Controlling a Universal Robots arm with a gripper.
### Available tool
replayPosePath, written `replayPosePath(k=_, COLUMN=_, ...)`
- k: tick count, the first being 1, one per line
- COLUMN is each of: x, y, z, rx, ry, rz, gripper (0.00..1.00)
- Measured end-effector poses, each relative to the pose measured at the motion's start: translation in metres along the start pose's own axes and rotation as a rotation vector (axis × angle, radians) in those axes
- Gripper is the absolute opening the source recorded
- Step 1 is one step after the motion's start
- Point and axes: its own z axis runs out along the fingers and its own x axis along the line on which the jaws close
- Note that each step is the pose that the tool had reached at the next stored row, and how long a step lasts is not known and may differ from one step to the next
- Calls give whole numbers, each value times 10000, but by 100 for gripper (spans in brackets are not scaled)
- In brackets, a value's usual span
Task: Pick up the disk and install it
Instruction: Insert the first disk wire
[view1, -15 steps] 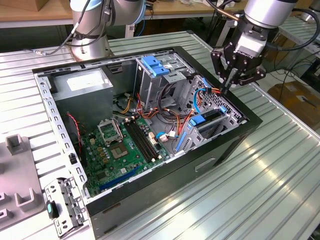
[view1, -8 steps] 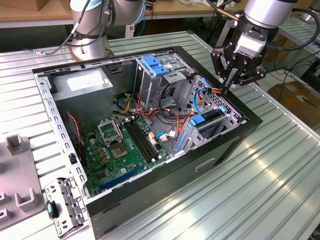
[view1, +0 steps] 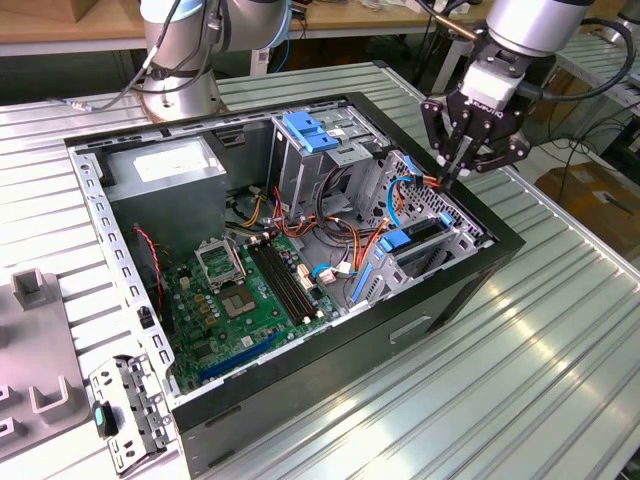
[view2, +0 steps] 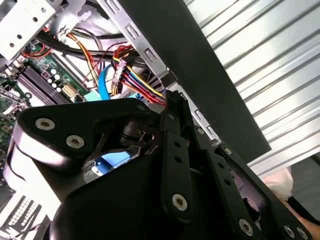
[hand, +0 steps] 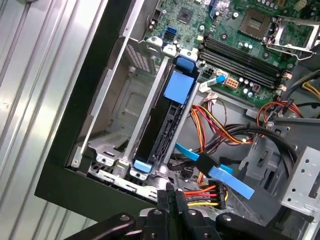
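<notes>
One pincer (view1: 452, 172), fingers closed on a cable, hovers over the case (view1: 480, 270) edge; the disk (hand: 165, 120) seemingly sits installed.

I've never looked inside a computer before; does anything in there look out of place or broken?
Nothing looks broken. The disk sits edge-up in its metal bay, and loose cables lie beside it with one held in the tool.

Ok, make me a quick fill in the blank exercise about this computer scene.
1. The end effector hovers over a corner of the open computer case, and its fingers are ____ on a cable.
2. The disk, standing on edge inside the case, carries ____ plastic rails.
3. The motherboard on the case floor is coloured ____.
Missing words: shut; blue; green.
</notes>
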Motion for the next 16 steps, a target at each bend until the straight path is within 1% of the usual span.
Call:
replayPosePath(k=2, x=-16, y=39, z=-1, rx=0, ry=-1, rz=2, gripper=17)
replayPosePath(k=3, x=-16, y=41, z=-1, rx=-1, ry=2, rz=44, gripper=17)
replayPosePath(k=8, x=-17, y=42, z=9, rx=-34, ry=28, rz=1009, gripper=17)
replayPosePath(k=9, x=-17, y=42, z=12, rx=-46, ry=36, rz=1353, gripper=17)
replayPosePath(k=12, x=-18, y=42, z=17, rx=-71, ry=56, rz=2105, gripper=17)
replayPosePath(k=13, x=-18, y=42, z=18, rx=-76, ry=60, rz=2252, gripper=17)
replayPosePath(k=14, x=-18, y=42, z=20, rx=-85, ry=67, rz=2515, gripper=17)
replayPosePath(k=16, x=-18, y=42, z=22, rx=-95, ry=75, rz=2818, gripper=17)
